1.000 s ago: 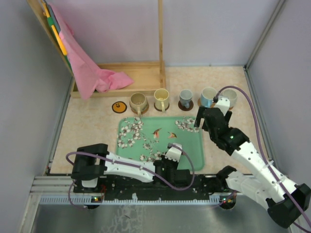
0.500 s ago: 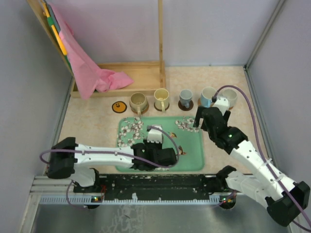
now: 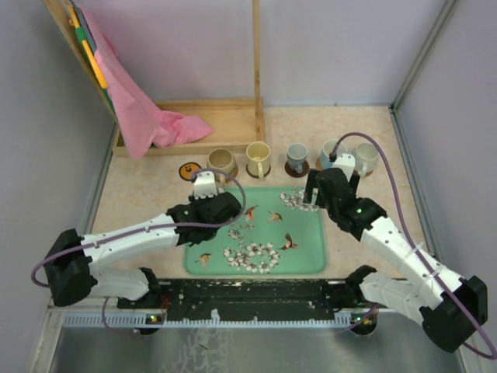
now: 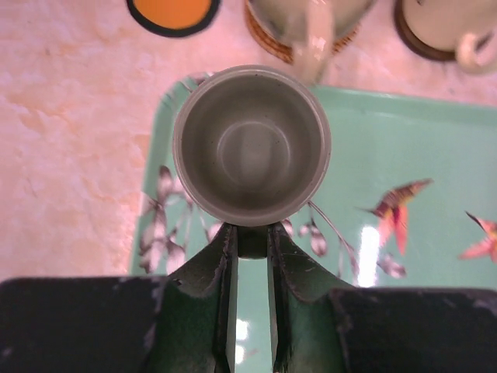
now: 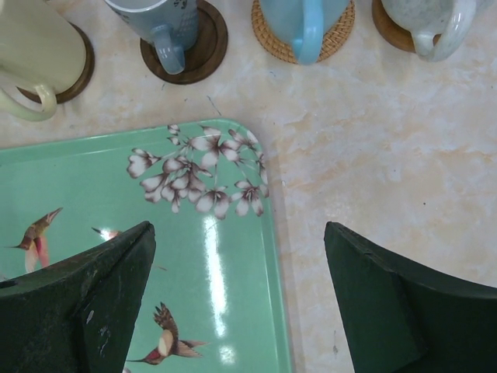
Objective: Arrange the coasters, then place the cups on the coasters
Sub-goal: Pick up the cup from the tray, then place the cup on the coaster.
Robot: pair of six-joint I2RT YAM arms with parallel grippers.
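My left gripper (image 4: 252, 237) is shut on the handle of a small dark grey cup (image 4: 250, 144). It hangs upright over the far-left corner of the green tray (image 4: 435, 155). Just beyond it lies a bare orange coaster (image 4: 172, 9) (image 3: 189, 170). In the top view the left gripper (image 3: 204, 186) hides that cup. The tan cup (image 3: 221, 162), yellow cup (image 3: 258, 158), grey cup (image 5: 159, 23), pale blue cup (image 5: 303, 19) and white cup (image 5: 427, 23) each stand on a coaster in a row. My right gripper (image 5: 239, 233) (image 3: 324, 186) is open and empty above the tray's far-right corner.
The floral tray (image 3: 307, 256) lies between the arms and the row of cups. A wooden rack (image 3: 233, 116) with a pink cloth (image 3: 147, 116) stands at the far left. Grey walls enclose the table.
My left arm has swung from the tray's near-right part to its far-left corner, carrying the small cup. The right gripper has shifted slightly and stays open.
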